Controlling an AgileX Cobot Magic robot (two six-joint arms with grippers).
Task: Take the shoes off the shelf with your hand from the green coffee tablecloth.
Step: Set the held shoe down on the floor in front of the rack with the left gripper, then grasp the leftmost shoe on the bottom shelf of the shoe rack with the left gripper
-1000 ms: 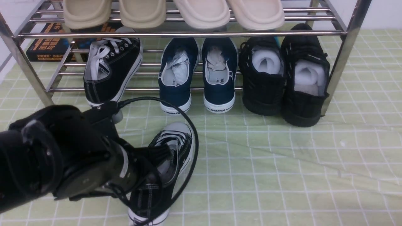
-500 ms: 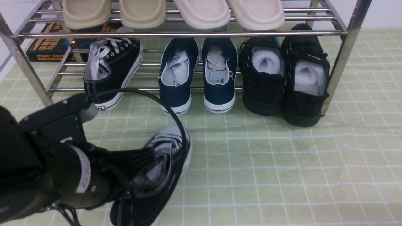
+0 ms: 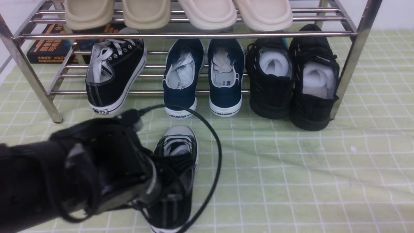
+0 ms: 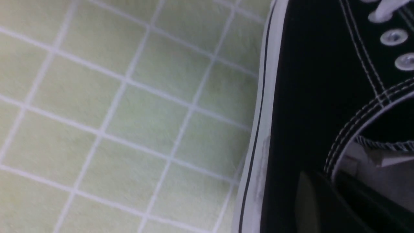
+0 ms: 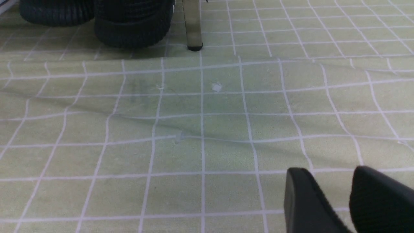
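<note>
One black canvas sneaker (image 3: 179,146) with a white toe cap lies on the green checked tablecloth (image 3: 291,181) in front of the chrome shelf (image 3: 194,34). My left gripper (image 3: 171,176) is shut on its side wall by the opening. In the left wrist view one finger (image 4: 307,200) lies outside the black canvas (image 4: 310,97) and the other is inside the shoe. The second sneaker (image 3: 113,74) leans on the shelf's lower tier at the left. My right gripper (image 5: 328,171) is open and empty over bare cloth (image 5: 194,129).
Navy slip-ons (image 3: 203,74) and all-black shoes with white foam (image 3: 292,77) sit on the lower tier. Beige slippers (image 3: 178,13) lie on the top tier. A dark book (image 3: 48,42) lies behind the shelf. A shelf leg (image 5: 193,26) stands ahead of the right gripper.
My left arm swung left with the sneaker, then came back right. The sneaker now lies straighter, toe toward the shelf. A cloth wrinkle shows again on the right.
</note>
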